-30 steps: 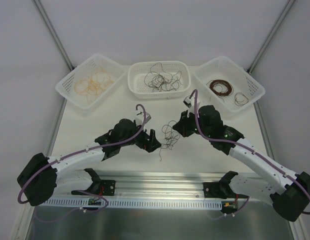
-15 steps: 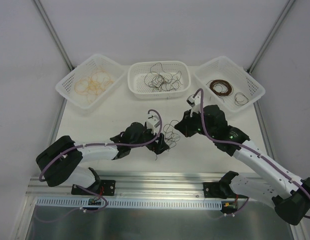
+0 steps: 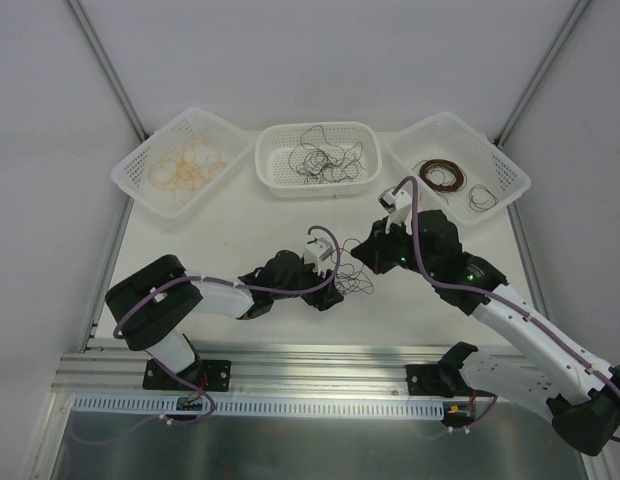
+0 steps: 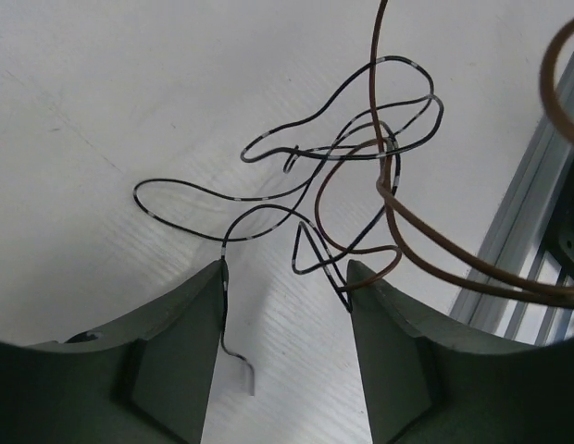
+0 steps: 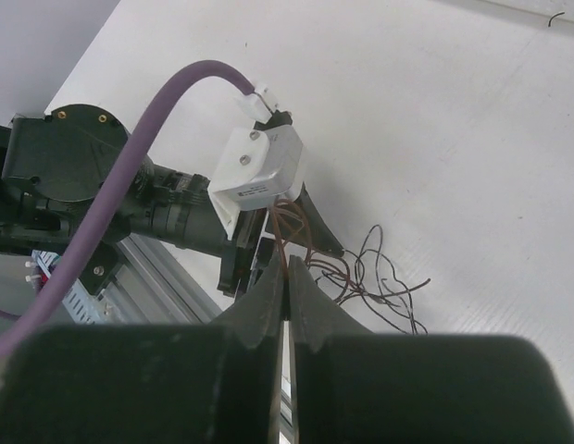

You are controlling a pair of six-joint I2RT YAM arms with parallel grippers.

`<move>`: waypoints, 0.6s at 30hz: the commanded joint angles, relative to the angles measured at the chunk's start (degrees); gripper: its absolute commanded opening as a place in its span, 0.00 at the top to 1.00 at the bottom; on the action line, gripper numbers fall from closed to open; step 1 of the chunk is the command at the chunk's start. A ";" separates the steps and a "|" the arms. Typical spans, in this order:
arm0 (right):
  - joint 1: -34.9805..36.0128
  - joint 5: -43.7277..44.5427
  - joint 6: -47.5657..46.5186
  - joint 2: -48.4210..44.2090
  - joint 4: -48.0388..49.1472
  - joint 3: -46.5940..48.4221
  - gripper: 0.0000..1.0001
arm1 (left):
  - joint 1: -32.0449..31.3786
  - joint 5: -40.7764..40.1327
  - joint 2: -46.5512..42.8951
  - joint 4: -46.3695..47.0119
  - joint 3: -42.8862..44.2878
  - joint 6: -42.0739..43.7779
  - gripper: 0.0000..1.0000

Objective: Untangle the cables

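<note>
A small tangle of thin black and dark brown cables [image 3: 350, 276] lies on the white table between my two grippers. In the left wrist view the black cable [image 4: 268, 190] loops on the table and the brown cable [image 4: 426, 240] rises up out of it. My left gripper [image 3: 328, 292] is open and low at the tangle's left edge, with the cable ends between its fingers [image 4: 185, 314]. My right gripper [image 3: 368, 256] is shut on the brown cable [image 5: 285, 236] and holds it above the table, just over the left gripper.
Three white baskets stand at the back: the left one [image 3: 140, 160] holds yellow-tan cables, the middle one [image 3: 275, 135] black cables, the right one [image 3: 500, 165] dark brown cables. An aluminium rail [image 3: 320, 360] runs along the near table edge.
My left arm has stretched rightwards and its gripper has come down to the tangle. My right gripper has shifted slightly right and back, still holding the brown cable.
</note>
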 commanded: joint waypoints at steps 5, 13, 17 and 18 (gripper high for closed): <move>0.34 -1.62 1.34 -2.15 0.43 2.96 0.99 | -0.46 1.72 3.17 11.92 1.88 -4.93 0.69; 0.17 1.45 -0.84 -3.20 -3.42 4.36 0.99 | -0.38 -3.46 3.70 12.02 0.48 -7.39 1.00; 0.08 9.16 -4.87 -3.56 -9.22 11.36 0.99 | 0.32 -9.52 2.47 4.64 0.39 -9.14 1.00; -0.18 11.28 -5.59 -3.55 -10.45 12.87 0.99 | 0.59 -11.27 1.86 1.58 0.30 -9.84 1.00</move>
